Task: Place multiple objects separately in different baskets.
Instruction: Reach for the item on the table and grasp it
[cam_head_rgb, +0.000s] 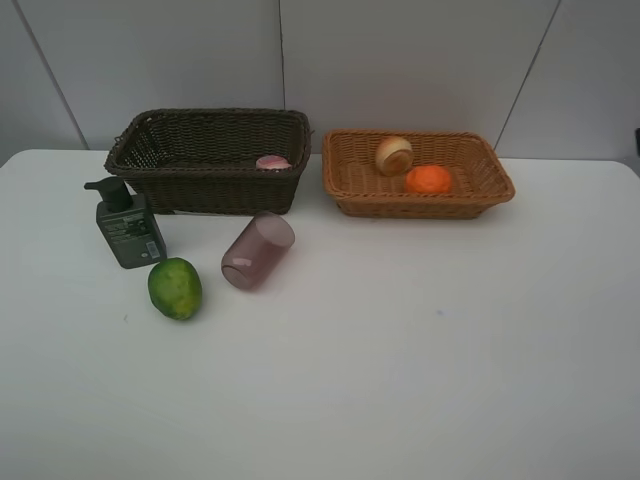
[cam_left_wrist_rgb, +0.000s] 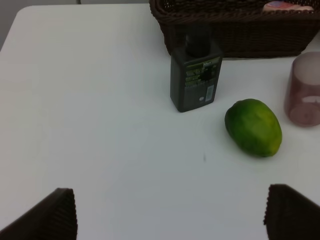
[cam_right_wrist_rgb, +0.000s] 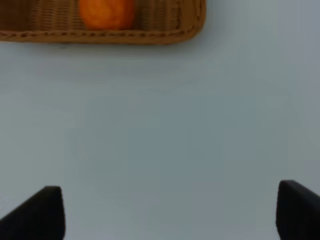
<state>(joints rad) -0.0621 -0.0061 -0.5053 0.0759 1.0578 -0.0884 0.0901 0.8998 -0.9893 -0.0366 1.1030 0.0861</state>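
Three in, three to go, by my count. In the high view the dark brown basket (cam_head_rgb: 205, 185) sits upper left with the pink bottle (cam_head_rgb: 272, 162) lying inside it. The tan basket (cam_head_rgb: 420, 205), upper right, holds the orange (cam_head_rgb: 428, 179) and the red-yellow fruit (cam_head_rgb: 394, 155).

Out on the white table (cam_head_rgb: 400, 350), left of centre, the pump bottle (cam_head_rgb: 128, 228) stands just in front of the dark basket. The green fruit (cam_head_rgb: 175, 288) lies below it in the frame, near but apart. The purple cup (cam_head_rgb: 258, 250) lies on its side to the right of both.

My left gripper (cam_left_wrist_rgb: 172, 215) has its jaws spread wide with nothing between them, looking out at the bottle and the fruit. My right gripper (cam_right_wrist_rgb: 170, 212) is just as wide and empty, over bare table in front of the tan basket. Only a sliver of the right arm shows in the high view, at the right edge.

So I judge I'm between picks. The green fruit looks the natural next one, bound for the tan basket with the other fruit. That calls for lowering the left jaws squarely over it, clear of the bottle, and closing gently, since it may roll.
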